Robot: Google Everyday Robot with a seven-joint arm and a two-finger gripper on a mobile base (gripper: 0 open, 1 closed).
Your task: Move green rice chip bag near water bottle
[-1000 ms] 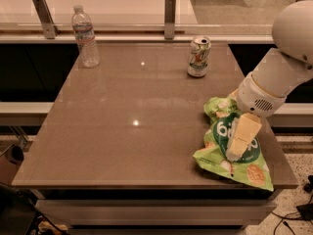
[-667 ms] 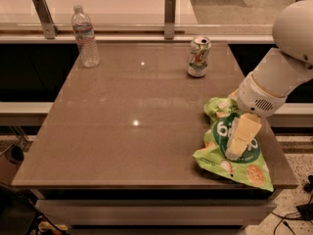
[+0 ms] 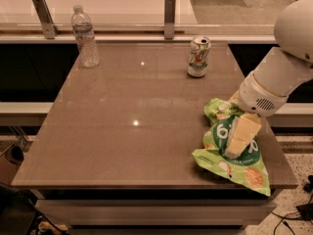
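The green rice chip bag (image 3: 234, 160) lies crinkled at the table's front right corner, its lower end hanging past the edge. My gripper (image 3: 239, 138) comes down from the white arm at the right and rests on the middle of the bag, covering part of its dark-green label. The water bottle (image 3: 84, 36) stands upright at the table's far left corner, far from the bag and the gripper.
A green-and-white soda can (image 3: 198, 57) stands upright at the far right of the brown table (image 3: 137, 131). Two metal posts (image 3: 169, 16) hold a rail behind the table. The floor drops away at the table's front and right edges.
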